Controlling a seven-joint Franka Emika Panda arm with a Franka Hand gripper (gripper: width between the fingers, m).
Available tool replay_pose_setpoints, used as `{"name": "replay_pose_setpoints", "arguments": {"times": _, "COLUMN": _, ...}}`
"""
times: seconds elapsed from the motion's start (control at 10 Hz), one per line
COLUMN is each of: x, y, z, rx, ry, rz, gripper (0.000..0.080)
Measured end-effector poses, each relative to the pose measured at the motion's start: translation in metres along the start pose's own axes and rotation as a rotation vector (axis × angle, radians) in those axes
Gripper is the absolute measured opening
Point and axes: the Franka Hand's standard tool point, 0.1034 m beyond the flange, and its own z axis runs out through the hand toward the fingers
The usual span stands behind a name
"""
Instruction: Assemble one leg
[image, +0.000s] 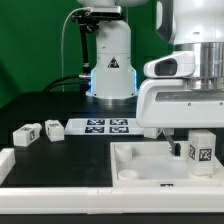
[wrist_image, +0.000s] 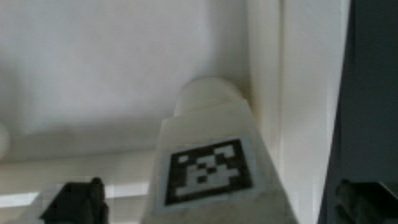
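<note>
One leg (image: 203, 152), a small white block with a black-and-white tag, stands upright on the large white square tabletop (image: 130, 176) near its corner at the exterior view's right. My gripper (image: 197, 140) is directly above it. In the wrist view the leg (wrist_image: 214, 150) sits between my dark fingers (wrist_image: 75, 202) with a gap on each side, so my gripper (wrist_image: 219, 205) is open around it. The tabletop's surface (wrist_image: 107, 80) and raised wall fill the background. Two more legs (image: 25, 135) (image: 52, 128) lie on the table at the exterior view's left.
The marker board (image: 105, 126) lies flat behind the tabletop. A white edge piece (image: 6, 162) sits at the front left. The arm's base (image: 110, 70) stands at the back, with cables beside it.
</note>
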Motion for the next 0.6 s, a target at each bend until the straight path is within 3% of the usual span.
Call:
{"name": "replay_pose_setpoints", "arguments": {"times": 0.1, "x": 0.0, "y": 0.0, "z": 0.0, "rx": 0.0, "ry": 0.0, "rz": 0.013, "gripper": 0.0648}}
{"name": "replay_pose_setpoints", "arguments": {"times": 0.3, "x": 0.0, "y": 0.0001, "z": 0.0001, "rx": 0.0, "ry": 0.0, "rz": 0.013, "gripper": 0.0385}}
{"name": "replay_pose_setpoints", "arguments": {"times": 0.4, "x": 0.0, "y": 0.0001, "z": 0.0001, "rx": 0.0, "ry": 0.0, "rz": 0.013, "gripper": 0.0385}}
{"name": "replay_pose_setpoints", "arguments": {"times": 0.5, "x": -0.0001, "y": 0.0001, "z": 0.0001, "rx": 0.0, "ry": 0.0, "rz": 0.025, "gripper": 0.0271}}
{"name": "replay_pose_setpoints", "arguments": {"times": 0.6, "x": -0.0001, "y": 0.0001, "z": 0.0001, "rx": 0.0, "ry": 0.0, "rz": 0.062, "gripper": 0.0271}}
